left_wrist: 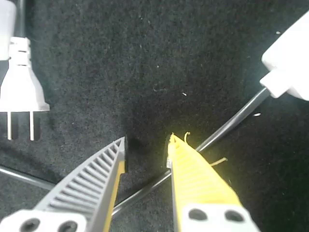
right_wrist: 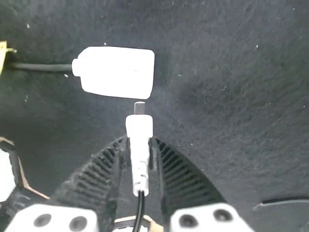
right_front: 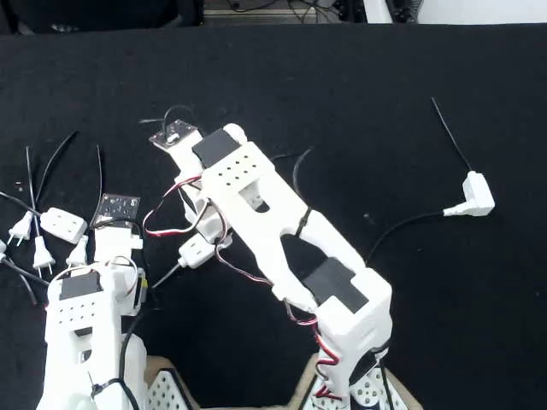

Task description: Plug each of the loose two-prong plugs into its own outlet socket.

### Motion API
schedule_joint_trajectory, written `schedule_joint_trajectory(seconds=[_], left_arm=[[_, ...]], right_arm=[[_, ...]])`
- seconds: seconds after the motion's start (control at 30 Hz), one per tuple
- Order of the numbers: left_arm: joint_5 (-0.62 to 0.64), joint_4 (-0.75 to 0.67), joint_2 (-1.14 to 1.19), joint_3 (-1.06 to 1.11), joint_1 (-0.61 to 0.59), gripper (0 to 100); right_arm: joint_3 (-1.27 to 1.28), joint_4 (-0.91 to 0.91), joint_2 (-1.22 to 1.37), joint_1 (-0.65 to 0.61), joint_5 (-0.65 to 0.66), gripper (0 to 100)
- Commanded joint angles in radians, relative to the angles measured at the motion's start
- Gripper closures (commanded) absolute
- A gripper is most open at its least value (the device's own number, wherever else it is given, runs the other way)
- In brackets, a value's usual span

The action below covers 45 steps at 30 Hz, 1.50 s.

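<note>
A white two-prong plug (right_wrist: 139,129) sits between the fingers of my right gripper (right_wrist: 139,141), which is shut on it. Its prongs point at a white outlet socket (right_wrist: 116,71) a short gap ahead; plug and socket are apart. From above, that socket (right_front: 195,251) lies under the bent right arm (right_front: 256,205). My left gripper (left_wrist: 146,145) is open and holds nothing, its tips over the black cable (left_wrist: 227,128) that runs from this socket (left_wrist: 289,58). Another loose white plug (left_wrist: 21,89) lies beside it on the cloth.
At the far left of the black cloth lie a second white socket (right_front: 64,224) and loose plugs (right_front: 21,229) (right_front: 43,253) with tangled black cables. An angled white plug (right_front: 475,195) with its cable lies alone at the right.
</note>
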Motion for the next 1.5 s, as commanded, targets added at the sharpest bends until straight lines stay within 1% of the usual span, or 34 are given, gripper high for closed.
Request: schedule_joint_trajectory(seconds=[0.0,0.27,0.47,0.6,0.73,0.8,1.03,1.1,1.2,1.27,1.37,1.47], left_arm=[[-0.006,0.011,0.002,-0.005,0.022,85],[-0.006,0.012,0.002,-0.005,0.019,85],[-0.006,0.012,0.002,-0.004,0.010,85],[0.000,-0.029,0.002,-0.015,-0.091,85],[0.060,-0.044,0.000,-0.022,-0.125,85],[0.068,-0.043,0.000,-0.030,-0.139,85],[0.074,-0.048,0.000,-0.053,-0.272,85],[0.101,-0.072,-0.002,-0.051,-0.298,85],[0.120,-0.087,-0.044,-0.044,-0.346,85],[0.121,-0.087,-0.095,-0.021,-0.364,85],[0.110,-0.074,-0.186,0.028,-0.354,85],[0.044,0.020,-0.272,0.036,-0.268,85]], right_arm=[[-0.059,0.014,-0.002,0.005,-0.052,98.8],[-0.073,0.005,0.007,-0.058,-0.051,98.8],[-0.183,0.015,0.128,-0.072,-0.052,98.8],[-0.282,0.051,0.208,-0.072,-0.052,98.8],[-0.371,0.089,0.252,-0.072,-0.052,98.8],[-0.386,0.095,0.254,-0.072,-0.052,98.8],[-0.361,0.094,0.251,-0.072,-0.052,98.8],[-0.340,0.094,0.245,-0.072,-0.052,98.8],[-0.306,0.094,0.214,-0.071,-0.046,98.8],[-0.274,0.094,0.176,-0.071,-0.014,98.8],[-0.217,0.081,0.104,-0.068,-0.003,98.8],[-0.142,0.051,0.044,-0.068,-0.003,98.8]])
